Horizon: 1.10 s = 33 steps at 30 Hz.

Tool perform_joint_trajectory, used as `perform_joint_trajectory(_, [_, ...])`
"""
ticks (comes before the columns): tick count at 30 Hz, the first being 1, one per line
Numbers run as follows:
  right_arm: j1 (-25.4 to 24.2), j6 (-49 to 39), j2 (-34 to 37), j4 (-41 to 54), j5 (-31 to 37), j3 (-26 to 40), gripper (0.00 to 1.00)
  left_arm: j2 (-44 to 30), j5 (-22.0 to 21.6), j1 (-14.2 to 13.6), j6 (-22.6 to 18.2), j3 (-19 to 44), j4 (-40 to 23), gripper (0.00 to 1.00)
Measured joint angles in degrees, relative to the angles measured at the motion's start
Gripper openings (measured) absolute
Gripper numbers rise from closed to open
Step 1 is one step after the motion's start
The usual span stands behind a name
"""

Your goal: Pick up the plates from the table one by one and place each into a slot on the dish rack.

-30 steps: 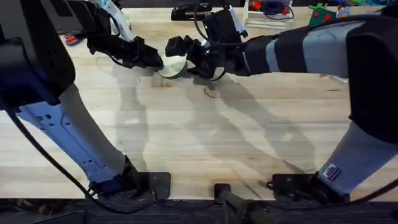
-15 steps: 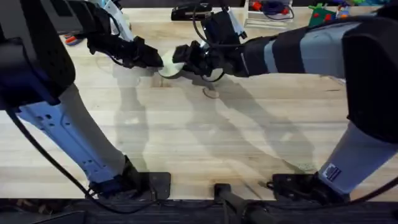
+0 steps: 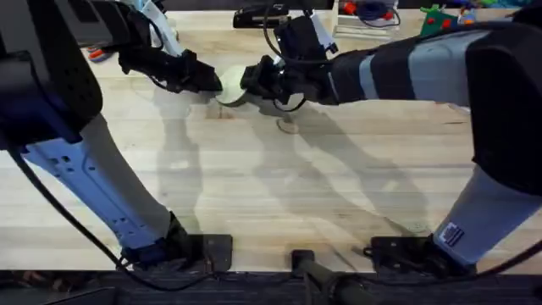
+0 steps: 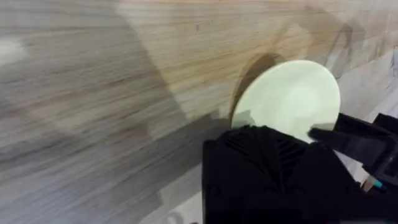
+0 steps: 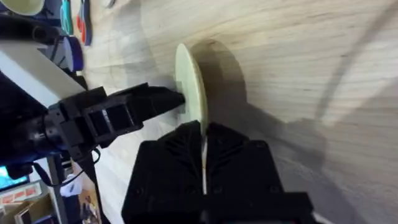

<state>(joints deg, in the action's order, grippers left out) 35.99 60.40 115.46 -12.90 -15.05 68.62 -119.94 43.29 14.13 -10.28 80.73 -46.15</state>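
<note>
The pale cream-yellow plate [image 3: 230, 91] stands on edge just above the table [image 3: 296, 195], at the far middle, between both grippers. My left gripper [image 3: 212, 83] holds its left rim, shut on it. From the right, my right gripper [image 3: 250, 85] has its fingers closed over the opposite rim. In the right wrist view the plate [image 5: 189, 87] runs edge-on into my right gripper [image 5: 203, 140], with the left gripper [image 5: 177, 99] pinching it beyond. The left wrist view shows the plate's face [image 4: 289, 99] and the right gripper [image 4: 323, 134] at its side. The dish rack is out of view.
A black device [image 3: 254, 15], red and blue items [image 3: 364, 10] and a green toy [image 3: 436, 19] line the table's far edge. A dark knot [image 3: 288, 127] marks the wood near the plate. Bare planks stretch across the near half.
My right gripper's fingers went from spread to closed on the rim. The left gripper and the plate stayed in place.
</note>
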Motion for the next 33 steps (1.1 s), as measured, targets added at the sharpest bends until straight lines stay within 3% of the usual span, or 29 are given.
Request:
perform_joint_trajectory(15, [-0.7,-7.9,0.0,0.2,-2.2,0.0,0.031,1.6,-5.6,-0.1,-3.6,3.3,-11.1,0.041])
perform_joint_trajectory(22, [-2.1,-14.4,-4.0,3.9,-2.4,0.0,0.031,16.3,-7.6,-0.1,-4.4,3.5,-15.2,0.039])
perform_joint_trajectory(33, [-5.3,-27.2,-19.5,17.6,-2.4,0.0,0.031,37.7,-12.7,-0.1,-4.6,3.9,-24.2,0.04])
